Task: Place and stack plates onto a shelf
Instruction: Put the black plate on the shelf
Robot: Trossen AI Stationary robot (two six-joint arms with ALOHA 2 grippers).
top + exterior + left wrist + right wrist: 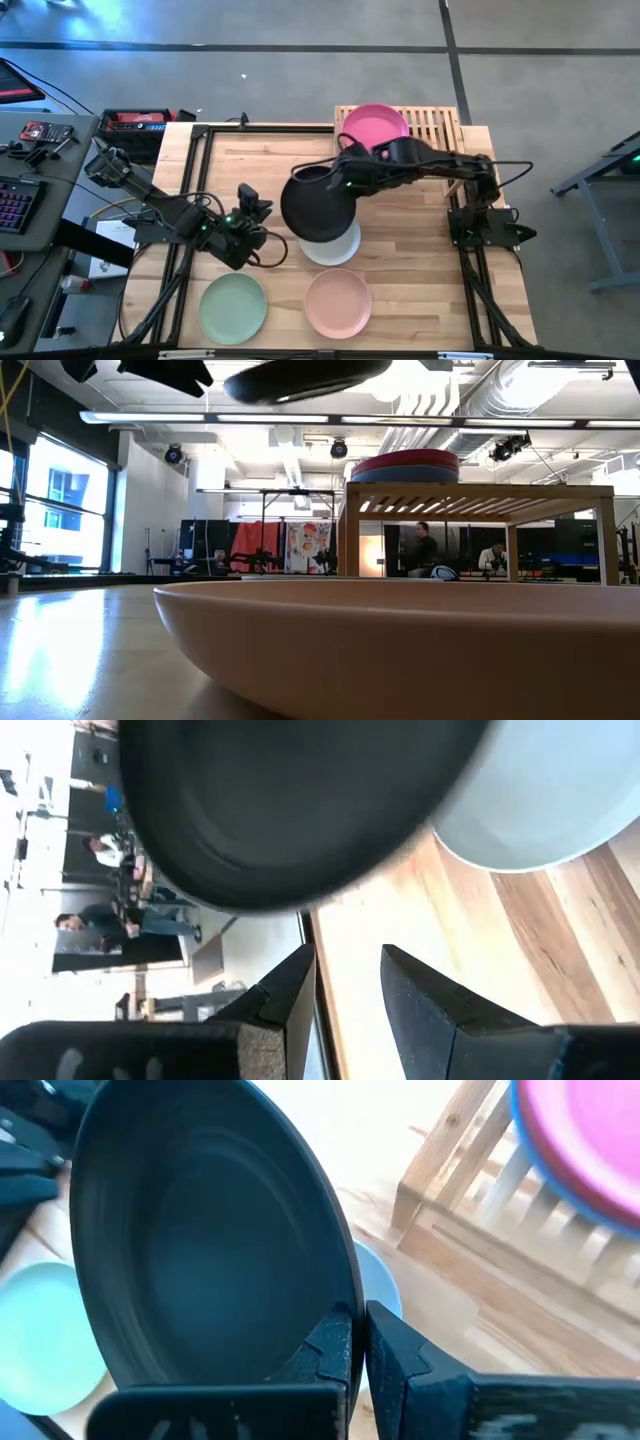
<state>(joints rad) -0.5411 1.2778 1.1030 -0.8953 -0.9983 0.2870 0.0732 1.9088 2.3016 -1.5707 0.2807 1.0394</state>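
- High view has the right gripper (343, 180) out over the middle of the counter (420, 260), its jaws clenched on the rim of the black plate (318, 205). The right wrist view shows the two dark fingers pinching that rim edge-on.
- The black plate is held up in the air, tilted, and it partly covers the off-white plate (338, 246) lying flat on the counter just under it.
- The key relation: the shelf (435, 125) lies back along the right arm's own side, at the far edge of the counter. The plate hangs out on the far side of the jaws from the shelf, so I'd guess the arm has to pull back and swing it round.
- The magenta plate (375, 125) tops a stack on the shelf's left half. In the low view there looks to be a blue one under it. The shelf's right half shows bare slats, so there's room there.
- The left gripper (252, 205) sits just beside the black plate's left edge, jaws released with a gap between them, holding nothing. The right arm is clearly the one doing the work.
- The mint green plate (233, 307) and peach-pink plate (338, 303) sit at the near edge, well apart from the carry path.
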